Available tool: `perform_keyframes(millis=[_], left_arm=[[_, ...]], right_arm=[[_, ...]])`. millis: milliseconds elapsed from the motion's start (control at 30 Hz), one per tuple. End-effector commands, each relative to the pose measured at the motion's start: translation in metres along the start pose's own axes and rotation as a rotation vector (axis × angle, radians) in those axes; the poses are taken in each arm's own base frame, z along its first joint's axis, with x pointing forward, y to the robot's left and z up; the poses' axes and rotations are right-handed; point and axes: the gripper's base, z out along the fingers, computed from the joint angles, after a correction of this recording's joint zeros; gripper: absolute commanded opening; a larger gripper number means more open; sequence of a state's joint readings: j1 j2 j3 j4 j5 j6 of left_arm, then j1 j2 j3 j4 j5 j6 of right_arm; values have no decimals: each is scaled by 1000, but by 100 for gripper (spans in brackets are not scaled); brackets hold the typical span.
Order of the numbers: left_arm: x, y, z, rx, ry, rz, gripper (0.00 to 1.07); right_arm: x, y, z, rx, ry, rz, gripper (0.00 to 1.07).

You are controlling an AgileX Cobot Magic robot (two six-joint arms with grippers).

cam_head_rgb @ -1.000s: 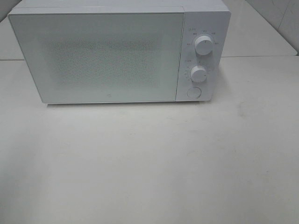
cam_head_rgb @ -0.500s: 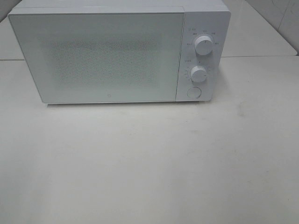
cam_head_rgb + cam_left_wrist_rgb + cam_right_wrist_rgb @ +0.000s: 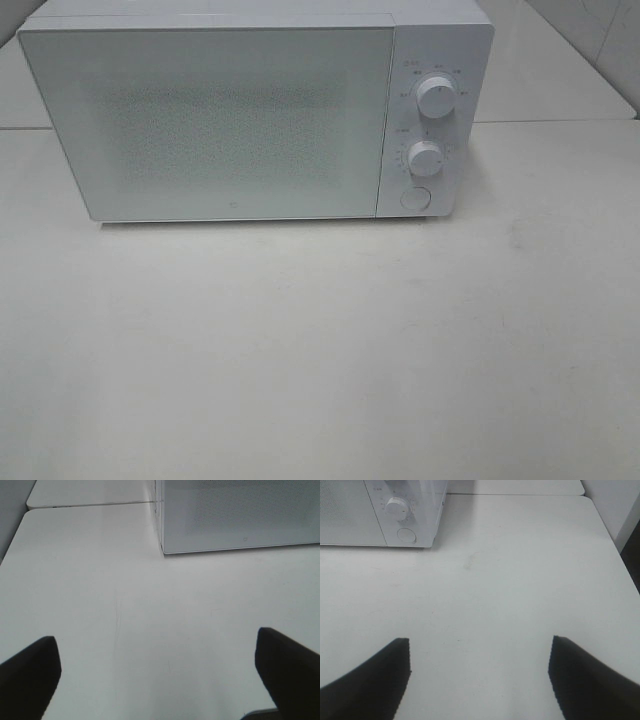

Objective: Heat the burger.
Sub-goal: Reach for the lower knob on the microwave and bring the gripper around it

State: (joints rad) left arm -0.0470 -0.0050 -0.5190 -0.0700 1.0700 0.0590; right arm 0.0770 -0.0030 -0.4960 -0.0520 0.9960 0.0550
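Observation:
The burger is hidden or out of view in every view. A white microwave (image 3: 250,110) stands at the back of the table with its door shut. It has two round knobs (image 3: 436,98) and a round button (image 3: 414,198) on its right panel. My left gripper (image 3: 155,675) is open and empty over bare table, in front of the microwave's left corner (image 3: 235,515). My right gripper (image 3: 477,680) is open and empty over bare table, in front and to the right of the microwave's control panel (image 3: 402,512). Neither gripper shows in the exterior high view.
The white table (image 3: 320,350) stretches in front of the microwave. Its right edge (image 3: 615,545) shows in the right wrist view and its left edge (image 3: 12,540) in the left wrist view. A seam (image 3: 560,121) between table slabs runs behind.

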Motion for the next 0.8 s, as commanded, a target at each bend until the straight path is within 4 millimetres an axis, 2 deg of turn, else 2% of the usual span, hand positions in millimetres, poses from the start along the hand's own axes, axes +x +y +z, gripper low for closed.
perform_keyframes(millis=[33,800], left_arm=[[2,-1,-3,6,-23,-1,98],[2,-1,-2,5,-15,-1,98]], right_arm=[[3,0,-4,6,-28,-2,76],[3,0,-4,6,-28,-2,76]])
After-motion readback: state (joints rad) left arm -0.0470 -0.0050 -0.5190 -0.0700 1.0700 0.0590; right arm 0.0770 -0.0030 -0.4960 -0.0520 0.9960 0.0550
